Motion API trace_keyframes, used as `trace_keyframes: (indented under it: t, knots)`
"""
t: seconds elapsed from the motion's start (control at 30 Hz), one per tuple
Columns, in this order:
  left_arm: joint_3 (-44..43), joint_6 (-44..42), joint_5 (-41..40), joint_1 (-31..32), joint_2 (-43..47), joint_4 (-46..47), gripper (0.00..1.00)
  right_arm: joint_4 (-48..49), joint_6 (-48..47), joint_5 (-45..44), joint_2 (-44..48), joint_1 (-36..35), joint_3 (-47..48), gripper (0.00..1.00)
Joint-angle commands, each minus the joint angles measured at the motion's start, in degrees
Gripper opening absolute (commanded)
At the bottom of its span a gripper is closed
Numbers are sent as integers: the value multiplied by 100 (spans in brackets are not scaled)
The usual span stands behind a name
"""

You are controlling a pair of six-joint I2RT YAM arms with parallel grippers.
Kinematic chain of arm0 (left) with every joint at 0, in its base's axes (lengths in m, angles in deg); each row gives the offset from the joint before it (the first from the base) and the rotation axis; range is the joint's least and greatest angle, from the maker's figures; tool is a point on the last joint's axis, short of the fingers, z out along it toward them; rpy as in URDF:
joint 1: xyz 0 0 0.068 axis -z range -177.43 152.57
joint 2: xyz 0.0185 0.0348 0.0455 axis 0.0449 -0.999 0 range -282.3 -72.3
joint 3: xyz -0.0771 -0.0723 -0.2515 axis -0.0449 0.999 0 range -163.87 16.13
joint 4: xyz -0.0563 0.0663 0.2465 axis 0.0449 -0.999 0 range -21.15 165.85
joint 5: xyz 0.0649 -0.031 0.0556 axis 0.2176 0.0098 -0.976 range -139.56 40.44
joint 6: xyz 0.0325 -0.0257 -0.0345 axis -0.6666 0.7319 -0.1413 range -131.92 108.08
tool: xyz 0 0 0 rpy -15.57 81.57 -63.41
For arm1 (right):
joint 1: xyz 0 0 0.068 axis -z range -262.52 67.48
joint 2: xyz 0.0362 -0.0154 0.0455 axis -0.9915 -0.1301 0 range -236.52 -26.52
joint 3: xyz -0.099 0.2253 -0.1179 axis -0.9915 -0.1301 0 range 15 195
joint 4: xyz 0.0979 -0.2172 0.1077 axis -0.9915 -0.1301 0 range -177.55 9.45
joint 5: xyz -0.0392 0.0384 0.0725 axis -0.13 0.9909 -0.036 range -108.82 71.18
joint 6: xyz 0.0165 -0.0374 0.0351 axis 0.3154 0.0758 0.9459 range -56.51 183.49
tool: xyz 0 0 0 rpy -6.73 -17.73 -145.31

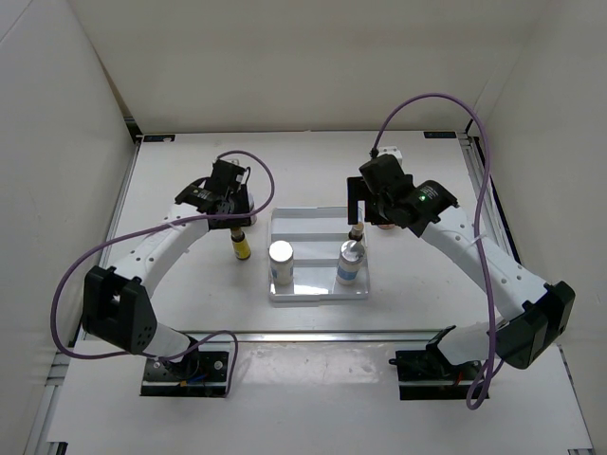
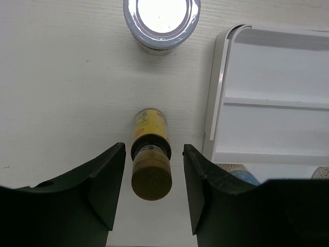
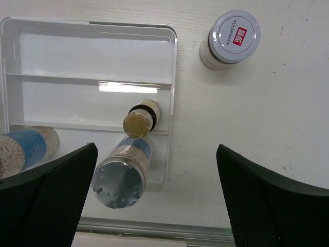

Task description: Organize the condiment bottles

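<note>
A slim yellow bottle with a brown cap [image 2: 150, 154] stands on the table left of the white tray [image 1: 318, 216]. My left gripper [image 2: 153, 177] is open, its fingers either side of that cap without touching; from above it [image 1: 232, 216] is over this bottle [image 1: 242, 246]. Two white cylinders with silver caps [image 1: 281, 262] [image 1: 350, 262] stand in the tray's near compartment. The second yellow bottle [image 3: 140, 119] stands in the tray by its right wall. My right gripper [image 3: 157, 175] is open wide and empty above the right cylinder [image 3: 123, 172]. One squat jar [image 2: 161, 20] is beyond the left bottle, another with a red mark [image 3: 230, 38] is right of the tray.
The tray's far compartment [image 3: 92, 51] holds nothing. A metal rail [image 1: 313, 334] runs across the table, just in front of the tray. White walls enclose the table on the left, back and right.
</note>
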Motion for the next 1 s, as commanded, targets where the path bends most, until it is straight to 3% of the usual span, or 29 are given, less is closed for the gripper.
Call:
trace_keyframes:
  t: [0.0,0.1,0.2,0.43,0.53,0.97]
  knots:
    - [92,108,288,18,120,70,59,32,47,-128,157,-24,-31,100]
    - [145,108,341,18,172,70,59,32,47,-128,157,-24,-31,100]
    - [145,108,341,18,172,70,53,32,47,-128,157,-24,-31,100]
    - [-30,161,394,18,287,-80,29,-21,47,-128,157,-24,-31,100]
    - [-311,161,280,18,392,-334,23,-21,47,-128,157,-24,-31,100]
    - [-1788,214,341,624,68,-616,19,-73,100,-128,105,-24,-84,100]
